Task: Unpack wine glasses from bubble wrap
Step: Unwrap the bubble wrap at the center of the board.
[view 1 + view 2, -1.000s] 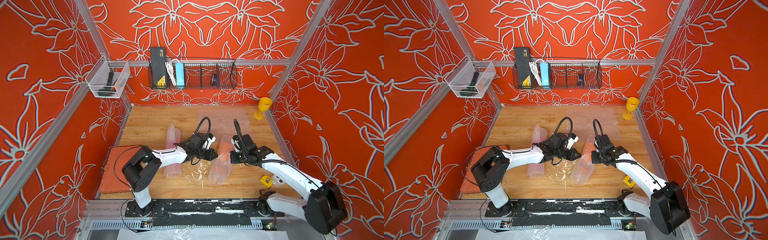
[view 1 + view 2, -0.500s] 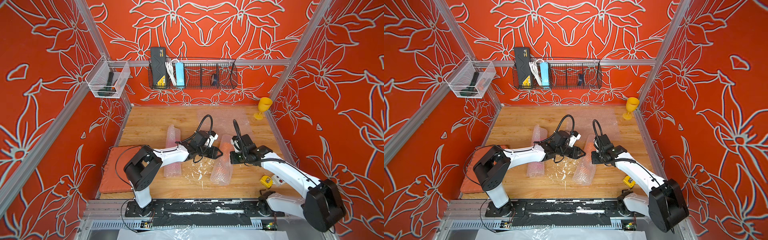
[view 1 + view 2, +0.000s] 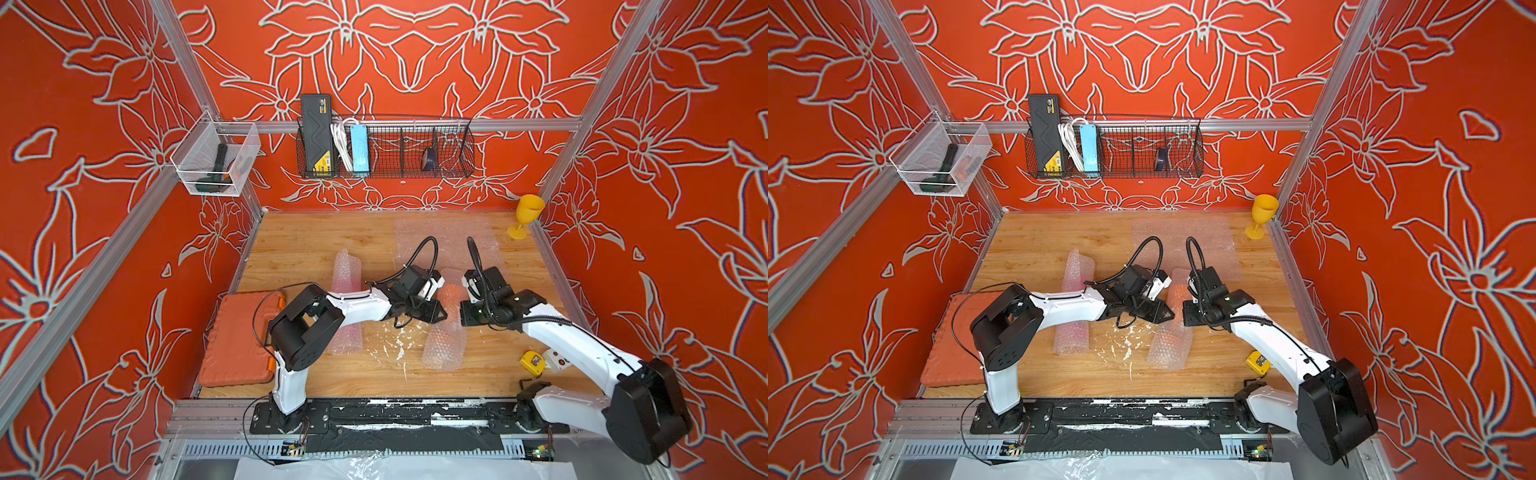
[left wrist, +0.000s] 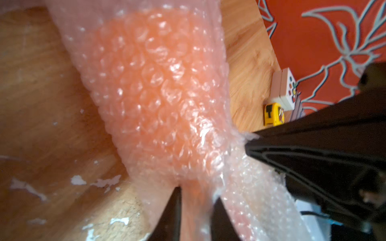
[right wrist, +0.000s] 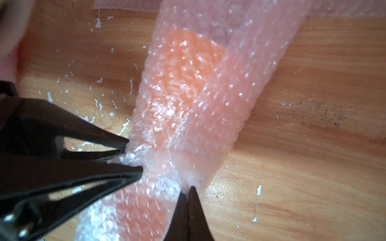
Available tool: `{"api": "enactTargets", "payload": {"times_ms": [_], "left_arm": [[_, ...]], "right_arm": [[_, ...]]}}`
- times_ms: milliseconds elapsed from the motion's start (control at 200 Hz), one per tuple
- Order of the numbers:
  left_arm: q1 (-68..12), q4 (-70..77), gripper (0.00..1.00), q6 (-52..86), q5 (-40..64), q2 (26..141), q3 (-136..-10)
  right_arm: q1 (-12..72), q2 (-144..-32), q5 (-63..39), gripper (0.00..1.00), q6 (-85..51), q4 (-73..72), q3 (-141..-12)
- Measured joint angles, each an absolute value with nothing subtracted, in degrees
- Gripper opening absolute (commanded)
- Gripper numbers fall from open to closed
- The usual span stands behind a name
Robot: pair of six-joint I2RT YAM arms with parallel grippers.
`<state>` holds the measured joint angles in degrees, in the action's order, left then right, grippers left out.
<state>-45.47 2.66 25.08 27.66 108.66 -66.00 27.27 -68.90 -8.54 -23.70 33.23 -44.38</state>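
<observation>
Both grippers held one clear bubble-wrap roll (image 3: 444,345), an orange plastic goblet (image 4: 158,83) showing through it. My left gripper (image 4: 196,200) was nearly closed on a fold at the roll's middle. My right gripper (image 5: 189,191) was closed tight on film at the opposite flank. Beyond the roll, a yellow plastic goblet (image 3: 527,216) stood unwrapped, and a pinkish roll (image 3: 347,274) lay left of it. I judged this the unrolling step: next, the grips must pull apart to peel a layer.

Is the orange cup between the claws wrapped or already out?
Wrapped. The orange goblet shows only as a blurred colour through the bubble wrap rolled around it; in both wrist views bubbles cover all of it.
</observation>
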Motion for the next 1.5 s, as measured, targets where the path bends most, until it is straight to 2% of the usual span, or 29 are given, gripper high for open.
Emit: {"api": "enactTargets", "payload": {"times_ms": [85,1501], "left_arm": [[-45.4,2.6,0.0,24.8,27.5,108.7,-66.0],[-42.7,5.1,0.0,25.6,27.8,103.9,-61.1]], "right_arm": [[27.2,-68.6,-8.4,0.0,-23.7,33.3,-44.4],[24.0,-65.5,-8.7,0.0,-23.3,34.0,-44.2]]}}
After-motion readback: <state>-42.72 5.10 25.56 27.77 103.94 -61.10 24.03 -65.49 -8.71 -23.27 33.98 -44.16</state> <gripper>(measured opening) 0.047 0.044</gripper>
